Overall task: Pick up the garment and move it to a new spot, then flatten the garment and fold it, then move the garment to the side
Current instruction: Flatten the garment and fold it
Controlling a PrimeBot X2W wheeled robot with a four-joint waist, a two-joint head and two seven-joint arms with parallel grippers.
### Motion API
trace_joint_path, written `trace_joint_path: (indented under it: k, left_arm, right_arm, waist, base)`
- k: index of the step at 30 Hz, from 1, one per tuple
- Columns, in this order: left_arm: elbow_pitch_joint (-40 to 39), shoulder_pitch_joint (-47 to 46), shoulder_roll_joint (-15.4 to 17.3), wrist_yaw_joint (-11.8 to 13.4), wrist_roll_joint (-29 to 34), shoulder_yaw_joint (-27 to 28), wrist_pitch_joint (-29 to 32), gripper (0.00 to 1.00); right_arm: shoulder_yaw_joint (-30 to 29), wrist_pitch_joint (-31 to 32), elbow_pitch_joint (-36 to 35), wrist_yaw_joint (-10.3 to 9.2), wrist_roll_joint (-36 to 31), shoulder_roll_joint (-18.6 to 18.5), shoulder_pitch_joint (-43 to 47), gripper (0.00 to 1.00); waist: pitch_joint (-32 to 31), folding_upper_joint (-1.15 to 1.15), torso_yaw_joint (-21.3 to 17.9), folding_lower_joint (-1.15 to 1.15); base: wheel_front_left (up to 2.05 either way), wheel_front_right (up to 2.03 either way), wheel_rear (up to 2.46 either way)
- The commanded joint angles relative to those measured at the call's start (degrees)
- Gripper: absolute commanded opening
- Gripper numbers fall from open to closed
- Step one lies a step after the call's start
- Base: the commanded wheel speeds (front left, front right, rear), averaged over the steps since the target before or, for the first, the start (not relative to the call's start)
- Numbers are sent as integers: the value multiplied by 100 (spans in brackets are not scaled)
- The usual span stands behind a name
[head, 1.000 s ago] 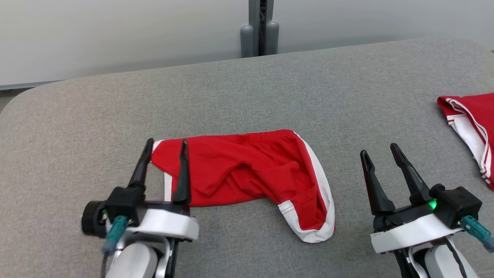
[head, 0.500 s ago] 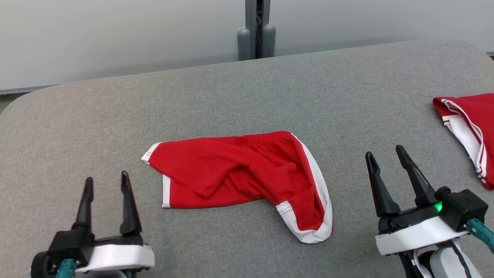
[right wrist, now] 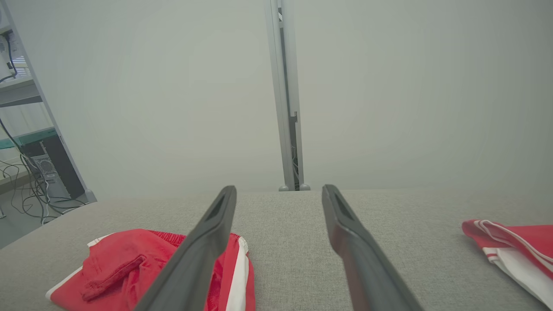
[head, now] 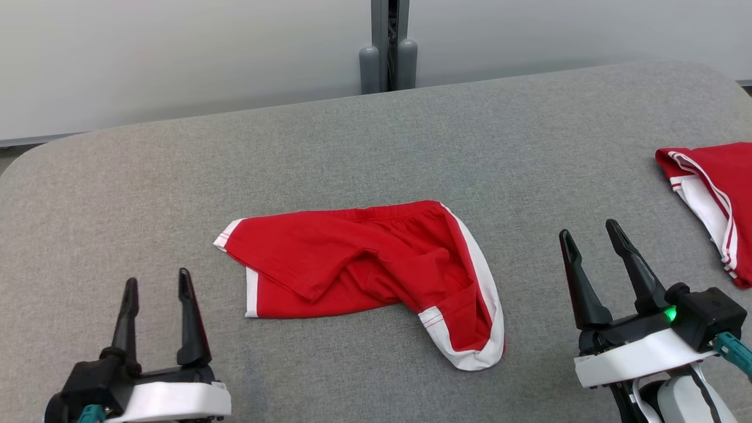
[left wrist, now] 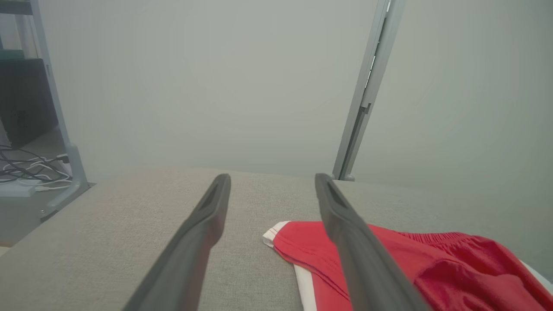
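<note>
The garment is a pair of red shorts with white side stripes, lying rumpled and partly folded over in the middle of the grey table. It also shows in the left wrist view as the garment and in the right wrist view as the garment. My left gripper hovers open at the lower left, clear of the cloth's left hem. My right gripper stands open at the lower right, apart from the cloth. Nothing is between either pair of fingers.
A second red and white garment lies at the table's right edge, seen too in the right wrist view. A grey post stands behind the table's far edge against a pale wall. Shelving and cables sit off to the left.
My left gripper has pulled back from the garment's left hem toward the lower left, open and holding nothing. The right gripper has hardly moved. The view has shifted slightly.
</note>
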Motion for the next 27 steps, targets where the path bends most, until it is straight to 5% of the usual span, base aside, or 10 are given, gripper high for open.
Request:
trace_joint_path:
  k: [1,11,16,27]
  left_arm:
    - [16,-80,17,-42,66,-68,-21,100]
    - [227,-365,16,-275,265,-438,-20,100]
    - [1030,-720,129,-665,877,-908,-15,100]
    - [2460,-1845,326,-948,1740,-1745,181,100]
  right_arm:
    - [-3,-24,-6,0,-33,-34,37,100]
    - [93,-24,-24,0,-20,-36,-18,100]
    - [110,-24,-50,0,5,-39,-79,100]
    - [93,-24,-65,0,86,0,-241,100]
  waist:
    - [-19,0,-2,0]
    - [48,0,-84,0]
    - [225,0,-161,0]
    - [678,0,-347,0]
  base:
    - [0,0,0]
    - [0,0,0]
    - [0,0,0]
    - [0,0,0]
